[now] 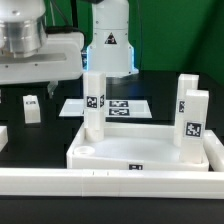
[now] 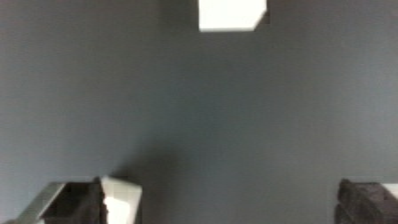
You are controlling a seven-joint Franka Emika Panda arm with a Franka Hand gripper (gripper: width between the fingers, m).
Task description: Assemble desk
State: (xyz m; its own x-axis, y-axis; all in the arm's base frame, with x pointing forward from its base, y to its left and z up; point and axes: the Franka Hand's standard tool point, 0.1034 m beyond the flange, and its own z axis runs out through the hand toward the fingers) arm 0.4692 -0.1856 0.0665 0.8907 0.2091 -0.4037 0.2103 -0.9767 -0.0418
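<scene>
The white tray-like tabletop (image 1: 150,152) lies on the dark table. One white tagged leg (image 1: 95,102) stands upright at its back corner on the exterior view's left. Two more tagged legs (image 1: 187,95) (image 1: 196,122) stand at its side on the exterior view's right. A fourth small leg (image 1: 32,106) lies loose on the table to the exterior view's left; in the wrist view a white leg (image 2: 231,14) shows ahead of the fingers. My gripper (image 2: 231,205) is open and empty above bare table, its fingers (image 2: 103,200) wide apart. My hand (image 1: 40,58) hovers high at the exterior view's left.
The marker board (image 1: 118,106) lies flat behind the tabletop. The robot base (image 1: 110,45) stands at the back. A long white border rail (image 1: 100,182) runs along the front, and another rail piece (image 1: 3,135) is at the exterior view's left edge.
</scene>
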